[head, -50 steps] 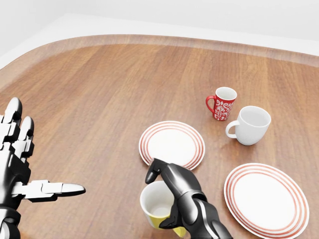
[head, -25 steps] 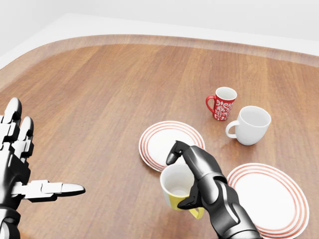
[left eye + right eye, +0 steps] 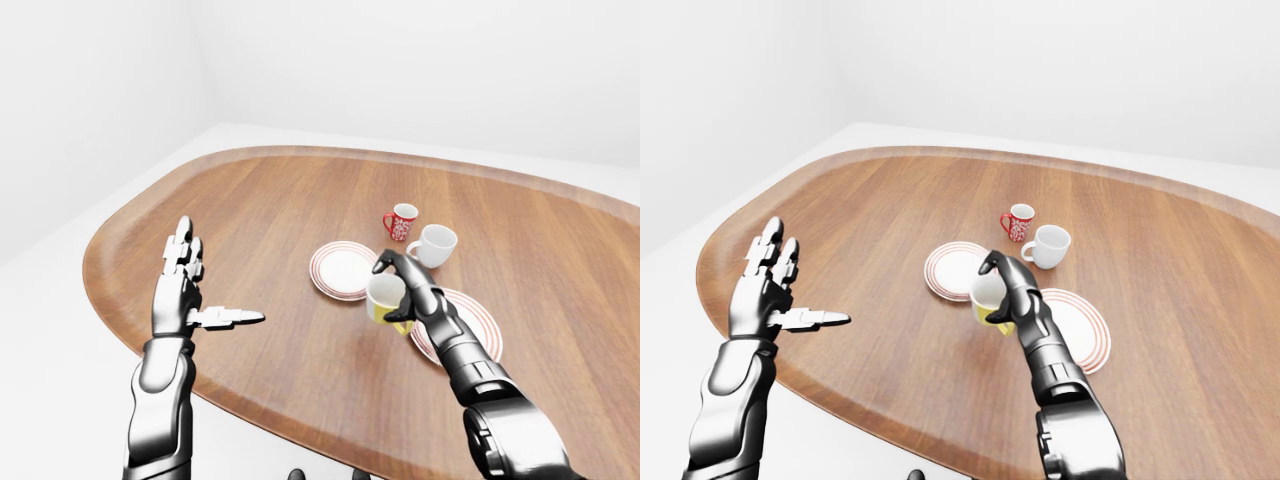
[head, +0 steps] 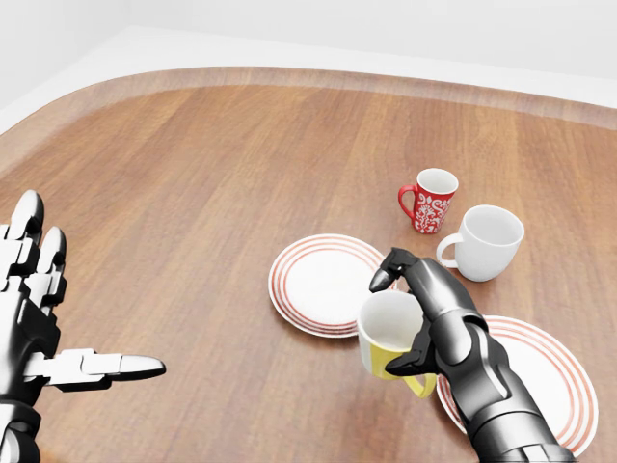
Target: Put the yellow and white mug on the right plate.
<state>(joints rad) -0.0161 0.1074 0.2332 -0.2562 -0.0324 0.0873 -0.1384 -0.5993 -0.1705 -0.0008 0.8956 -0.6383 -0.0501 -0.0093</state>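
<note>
Wooden oval tabletop (image 4: 193,193), left hand (image 4: 34,318) spread open over its left edge, left plate (image 4: 323,285) mid-table, right hand (image 4: 434,328) grasping yellow and white mug (image 4: 390,338) between the plates, right plate (image 4: 549,386) beside it, red patterned mug (image 4: 431,201) and white mug (image 4: 485,241) above

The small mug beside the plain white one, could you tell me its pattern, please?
Red mug with a white floral print, clearest in the head view.

The right robot hand (image 4: 424,323) grips the yellow and white mug (image 4: 390,338) above the worktop (image 4: 193,193); the left robot hand (image 4: 39,318) hovers with fingers spread.
</note>
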